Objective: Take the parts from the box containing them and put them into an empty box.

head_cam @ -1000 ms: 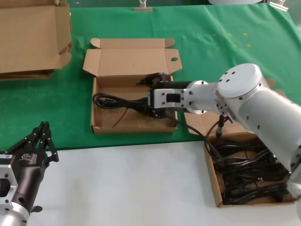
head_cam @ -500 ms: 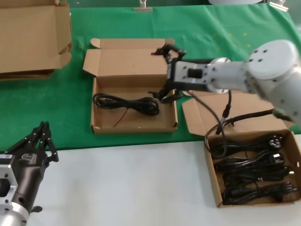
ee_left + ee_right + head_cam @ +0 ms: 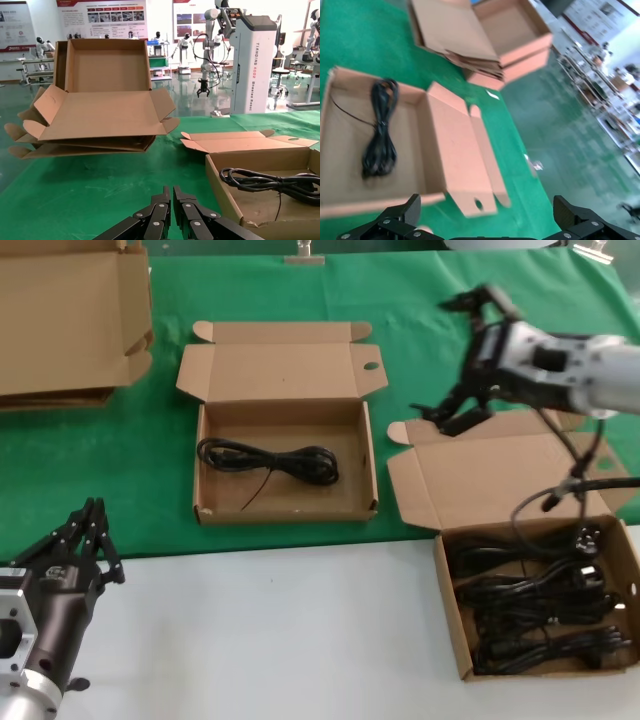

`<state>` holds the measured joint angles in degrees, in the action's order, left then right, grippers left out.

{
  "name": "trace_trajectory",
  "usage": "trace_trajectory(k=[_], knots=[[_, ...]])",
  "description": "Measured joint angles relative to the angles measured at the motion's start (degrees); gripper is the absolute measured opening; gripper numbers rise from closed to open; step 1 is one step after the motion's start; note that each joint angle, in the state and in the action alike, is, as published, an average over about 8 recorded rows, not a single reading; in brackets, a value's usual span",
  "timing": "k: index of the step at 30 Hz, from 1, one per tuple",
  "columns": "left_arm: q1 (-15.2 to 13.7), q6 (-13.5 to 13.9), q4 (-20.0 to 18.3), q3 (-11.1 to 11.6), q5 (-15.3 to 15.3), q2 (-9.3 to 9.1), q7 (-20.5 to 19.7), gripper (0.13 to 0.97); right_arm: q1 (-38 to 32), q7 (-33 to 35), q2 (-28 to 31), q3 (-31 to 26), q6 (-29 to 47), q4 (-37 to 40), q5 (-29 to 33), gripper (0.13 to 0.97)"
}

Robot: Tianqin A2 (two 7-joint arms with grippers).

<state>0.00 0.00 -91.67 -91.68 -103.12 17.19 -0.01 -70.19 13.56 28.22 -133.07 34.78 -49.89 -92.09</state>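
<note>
The middle mailer box (image 3: 205, 455) lies open on the green cloth and holds one coiled black cable (image 3: 270, 458). The right mailer box (image 3: 450, 620) at the table's front right holds several black cable bundles (image 3: 540, 600). My right gripper (image 3: 445, 358) is open and empty, up in the air over the cloth beside the right box's raised lid (image 3: 480, 475). In the right wrist view its fingers (image 3: 487, 210) stand wide apart, with the middle box's cable (image 3: 380, 125) farther off. My left gripper (image 3: 85, 540) is shut and parked at the front left, also in its wrist view (image 3: 172, 192).
Open, empty mailer boxes are stacked at the back left and show in the left wrist view (image 3: 100, 100). The green cloth (image 3: 430, 300) covers the back half of the table, and white table (image 3: 270, 640) lies in front.
My right gripper has let go of the cable in the middle box, risen, and swung right toward the right box's lid. The cable stays in the middle box. The left arm has not moved.
</note>
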Motion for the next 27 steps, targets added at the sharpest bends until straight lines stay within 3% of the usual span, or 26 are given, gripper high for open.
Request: trace_trajectory(k=[8,16,22,27], knots=[[0.0,0.0,0.0,0.0,0.0,0.0,0.0,0.172,6.3,-6.1,7.4,8.4,0.3,-8.4,1.3,0.95],[0.0,0.0,0.0,0.0,0.0,0.0,0.0,0.172,17.7,-14.2,13.8,16.5,-2.4,-20.9,1.3,0.964],[0.0,0.0,0.0,0.0,0.0,0.0,0.0,0.172,25.9,-16.6,16.6,21.7,-5.1,-27.8,0.5,0.966],[0.0,0.0,0.0,0.0,0.0,0.0,0.0,0.178,28.3,-17.0,17.2,23.2,-6.1,-29.5,0.2,0.966]])
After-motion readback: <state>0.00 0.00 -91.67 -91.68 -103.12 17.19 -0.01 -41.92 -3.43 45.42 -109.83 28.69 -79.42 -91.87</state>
